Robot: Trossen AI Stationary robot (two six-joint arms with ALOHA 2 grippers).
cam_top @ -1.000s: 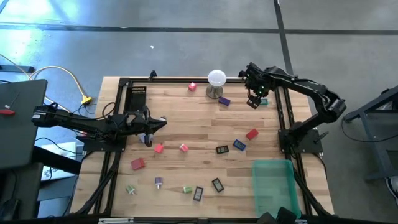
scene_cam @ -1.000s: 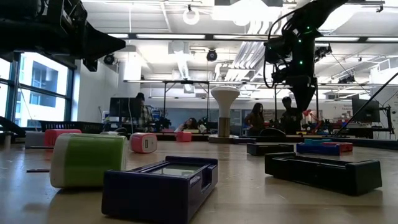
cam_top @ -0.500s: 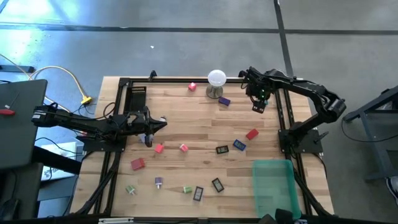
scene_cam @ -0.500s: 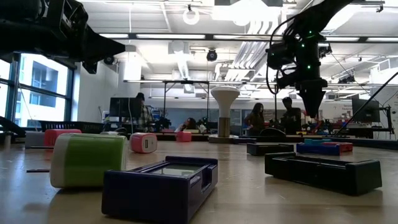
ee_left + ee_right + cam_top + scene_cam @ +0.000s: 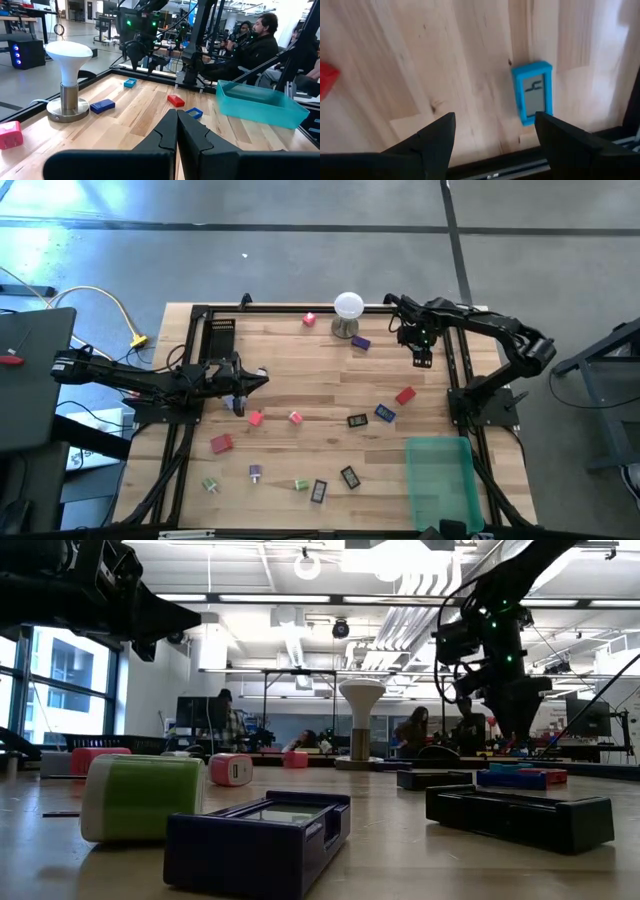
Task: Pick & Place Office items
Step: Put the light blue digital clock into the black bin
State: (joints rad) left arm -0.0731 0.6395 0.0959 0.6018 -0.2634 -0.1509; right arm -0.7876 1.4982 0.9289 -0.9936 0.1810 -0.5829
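Note:
Small office items lie scattered on the wooden table (image 5: 300, 370): a pink one (image 5: 309, 320), a purple one (image 5: 361, 342), a red one (image 5: 405, 395), a blue one (image 5: 385, 413) and several more toward the near edge. My right gripper (image 5: 495, 135) is open and points down, hovering over a light-blue flat item (image 5: 535, 92) that lies flat by the right frame rail. That item also shows in the left wrist view (image 5: 130, 82) under the right gripper (image 5: 137, 55). My left gripper (image 5: 263, 374) waits shut and level at the left, holding nothing.
A white ball lamp on a metal stand (image 5: 347, 310) stands at the far middle. A teal bin (image 5: 438, 475) sits at the near right. Black frame rails (image 5: 452, 370) border the table. People sit in the room beyond (image 5: 255, 45).
My right gripper has come down and shifted a little toward the table's right and near edges, rolling about its own axis; it now hangs over the light-blue item. Its fingers stay open.

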